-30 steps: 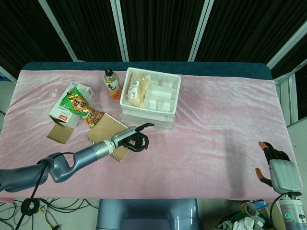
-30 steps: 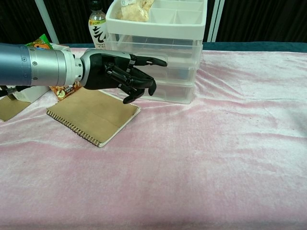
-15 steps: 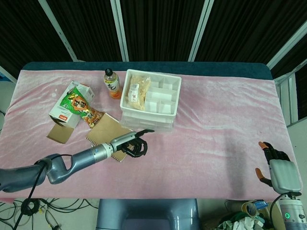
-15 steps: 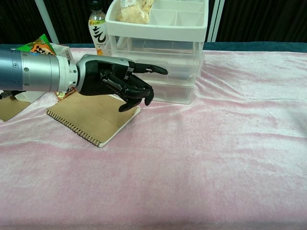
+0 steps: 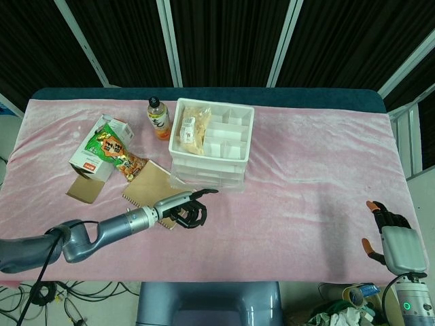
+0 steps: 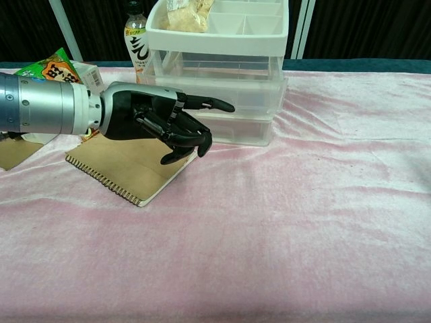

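In the chest view, the nearest thing is the pink cloth of the tabletop (image 6: pixel 283 229). On it, toward 10 o'clock, lies a spiral notebook (image 6: pixel 124 165) with a brown cover, its long axis running from far left to near right. Just above its far right corner hovers the left hand (image 6: pixel 158 121). Most of its fingers (image 6: pixel 182 138) are curled in toward the palm and hold nothing; one finger is stretched out straight and points to 3 o'clock.

Directly behind this hand, at 12 o'clock from it, stands the white drawer unit (image 6: pixel 222 87). The tip of the stretched finger lies in front of the middle drawer (image 6: pixel 236 101); whether it touches the drawer front or stays just apart, I cannot tell. The long side of the drawers runs left to right, parallel to the pointing finger. In the top tray of the unit, a snack packet (image 5: pixel 188 129) lies in the left compartment.

Farther back, at 11 o'clock from the unit, a drink bottle (image 5: pixel 158 117) stands upright. More to the left, a green snack bag (image 5: pixel 109 151) rests on an open carton (image 5: pixel 95 163).

The right hand (image 5: pixel 391 227) is well apart at the right tabletop edge, with its fingers extended and holding nothing. The left hand is clearly the nearer one to the drawers.
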`<control>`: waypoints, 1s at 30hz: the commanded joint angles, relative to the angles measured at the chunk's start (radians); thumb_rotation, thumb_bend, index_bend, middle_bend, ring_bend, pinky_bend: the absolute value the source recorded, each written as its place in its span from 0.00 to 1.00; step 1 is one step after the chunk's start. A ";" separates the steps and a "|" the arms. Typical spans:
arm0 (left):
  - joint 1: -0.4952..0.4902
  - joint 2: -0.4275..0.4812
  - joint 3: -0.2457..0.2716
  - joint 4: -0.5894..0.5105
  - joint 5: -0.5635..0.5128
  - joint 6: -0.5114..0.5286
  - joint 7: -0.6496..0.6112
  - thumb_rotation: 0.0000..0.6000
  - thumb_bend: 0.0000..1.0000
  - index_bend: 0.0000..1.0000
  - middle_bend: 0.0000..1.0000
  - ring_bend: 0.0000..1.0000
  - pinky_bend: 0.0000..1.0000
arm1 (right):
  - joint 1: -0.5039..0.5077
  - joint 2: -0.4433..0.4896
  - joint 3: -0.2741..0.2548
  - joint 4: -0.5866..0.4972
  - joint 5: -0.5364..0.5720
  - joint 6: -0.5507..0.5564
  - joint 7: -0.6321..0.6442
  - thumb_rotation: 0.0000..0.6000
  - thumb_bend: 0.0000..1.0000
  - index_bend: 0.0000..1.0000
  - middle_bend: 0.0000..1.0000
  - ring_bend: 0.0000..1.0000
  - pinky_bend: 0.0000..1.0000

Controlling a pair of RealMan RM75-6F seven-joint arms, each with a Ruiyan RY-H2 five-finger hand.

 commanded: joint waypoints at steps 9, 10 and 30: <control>0.006 0.003 0.028 0.013 0.007 0.032 -0.014 1.00 0.47 0.06 0.56 0.63 0.69 | 0.000 -0.001 -0.001 0.000 0.001 -0.001 -0.002 1.00 0.28 0.14 0.11 0.22 0.21; 0.006 0.004 0.030 0.014 0.007 0.034 -0.016 1.00 0.47 0.06 0.56 0.63 0.69 | 0.000 -0.001 -0.001 -0.001 0.001 -0.002 -0.002 1.00 0.28 0.14 0.11 0.22 0.21; 0.056 0.111 0.030 -0.136 -0.036 0.091 0.373 1.00 0.47 0.05 0.56 0.63 0.69 | -0.001 -0.001 -0.002 -0.005 0.006 -0.003 -0.008 1.00 0.28 0.14 0.11 0.22 0.21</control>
